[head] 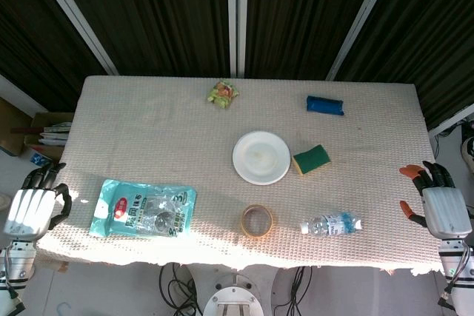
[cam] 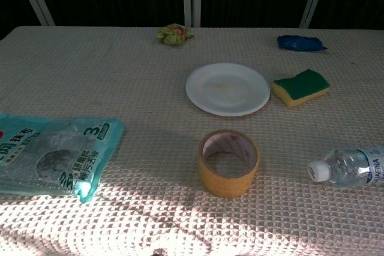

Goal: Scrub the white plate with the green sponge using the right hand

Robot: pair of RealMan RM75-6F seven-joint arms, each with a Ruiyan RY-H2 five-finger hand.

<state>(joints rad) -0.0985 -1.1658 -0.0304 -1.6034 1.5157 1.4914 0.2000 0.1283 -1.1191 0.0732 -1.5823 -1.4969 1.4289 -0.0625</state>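
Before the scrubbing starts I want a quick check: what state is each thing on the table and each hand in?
white plate: flat, bare
green sponge: green side up, right of the plate, untouched
water bottle: on its side, capped
tape roll: lying flat
teal packet: flat, sealed
left hand: off the table, holding nothing
right hand: off the table, holding nothing

Head view looks steeply down over the whole table (head: 148,109) — chest view, lower and nearer, shares its middle.
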